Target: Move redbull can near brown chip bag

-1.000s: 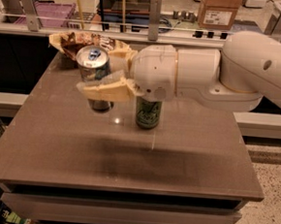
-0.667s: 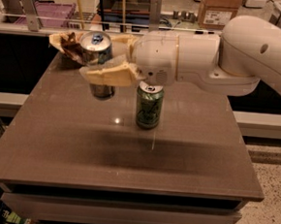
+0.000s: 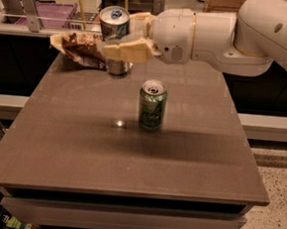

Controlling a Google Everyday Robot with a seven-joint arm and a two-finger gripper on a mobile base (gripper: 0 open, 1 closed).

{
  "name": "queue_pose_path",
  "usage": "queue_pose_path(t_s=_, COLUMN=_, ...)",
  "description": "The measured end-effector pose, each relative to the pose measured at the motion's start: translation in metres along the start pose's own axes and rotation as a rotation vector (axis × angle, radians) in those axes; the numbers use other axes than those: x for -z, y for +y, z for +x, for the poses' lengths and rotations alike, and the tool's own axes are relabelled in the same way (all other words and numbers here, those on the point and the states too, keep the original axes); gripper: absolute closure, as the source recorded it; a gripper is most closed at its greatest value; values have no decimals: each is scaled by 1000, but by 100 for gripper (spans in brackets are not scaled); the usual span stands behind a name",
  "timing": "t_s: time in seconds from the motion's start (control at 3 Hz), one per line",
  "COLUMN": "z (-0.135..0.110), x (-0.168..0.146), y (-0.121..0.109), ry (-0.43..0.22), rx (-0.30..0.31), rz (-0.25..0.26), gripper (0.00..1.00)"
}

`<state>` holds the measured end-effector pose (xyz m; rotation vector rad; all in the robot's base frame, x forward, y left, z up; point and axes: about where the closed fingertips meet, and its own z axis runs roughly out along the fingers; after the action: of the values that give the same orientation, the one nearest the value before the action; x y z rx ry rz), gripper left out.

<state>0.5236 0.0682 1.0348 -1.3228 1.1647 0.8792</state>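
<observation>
The redbull can (image 3: 116, 25), slim and silver with a blue mark on its top, is held upright in my gripper (image 3: 123, 48) at the table's far left. My cream fingers (image 3: 126, 50) are shut around its middle; its base (image 3: 118, 67) is well above the tabletop. The brown chip bag (image 3: 81, 49), wrinkly dark brown with pale edges, lies just left of the can at the table's far-left corner, close to it. My white arm reaches in from the upper right.
A green can (image 3: 152, 106) stands upright near the middle of the brown table (image 3: 130, 160). Behind the table runs a counter with a purple tray (image 3: 54, 14) and railings. A light floor lies to the right.
My gripper has carried the redbull can up and back, away from the green can, to right beside the chip bag. The green can has not moved.
</observation>
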Motion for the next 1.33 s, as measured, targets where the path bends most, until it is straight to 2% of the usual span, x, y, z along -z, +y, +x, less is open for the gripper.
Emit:
queue_pose_path(t_s=0.33, z=-1, x=17, y=-22, ry=19, rx=6, rz=89, gripper=100)
queue_pose_path(t_s=0.67, z=-6, x=19, y=-29, ry=27, rx=2, rz=91, gripper=100)
queue_pose_path(t_s=1.0, z=1, x=33, y=-63, ry=10, rx=-65, rz=80, gripper=100)
queue_pose_path(t_s=1.33, z=7, x=48, y=-85, ry=0, rx=-125, rz=89, gripper=100)
